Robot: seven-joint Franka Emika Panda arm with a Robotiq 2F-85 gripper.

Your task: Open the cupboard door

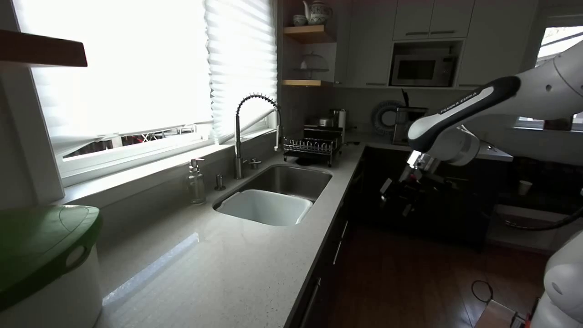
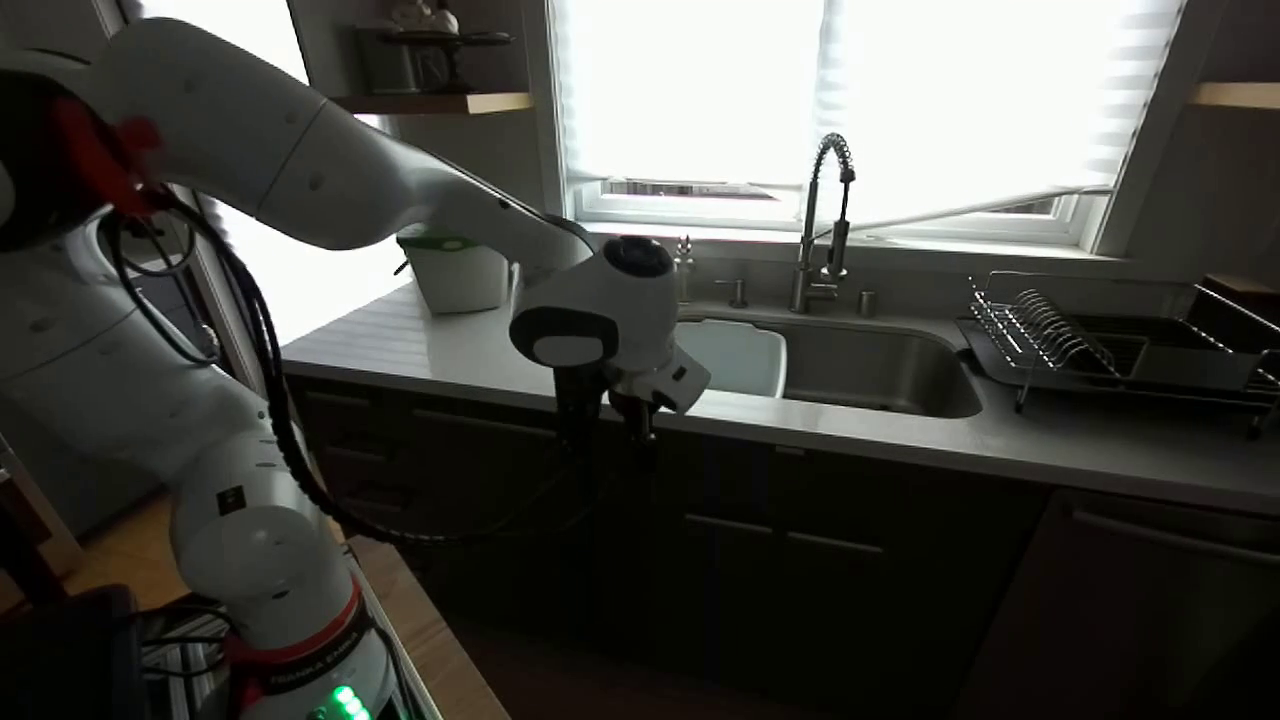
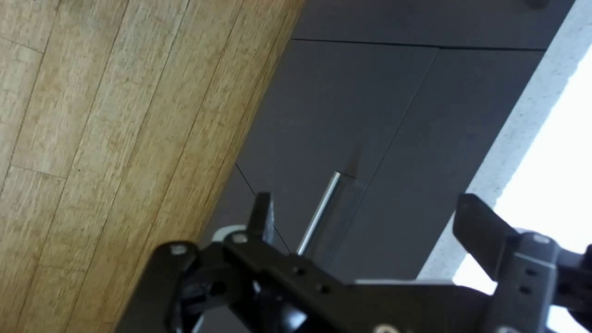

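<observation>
The cupboard door [image 3: 333, 115] is shut, below the front edge of the counter [image 3: 520, 129]. My fingers [image 3: 482, 229] are wide, holding nothing. I think all the work is left: grab the handle [image 3: 318, 213], pull.

The cupboard door [image 3: 319, 115] stands upright and closed below the edge of the countertop [image 3: 519, 125], a flat, plain, dark grey panel. Its slim, straight silver bar handle [image 3: 319, 213] runs horizontally near the upper edge, toward the door's right side.
</observation>
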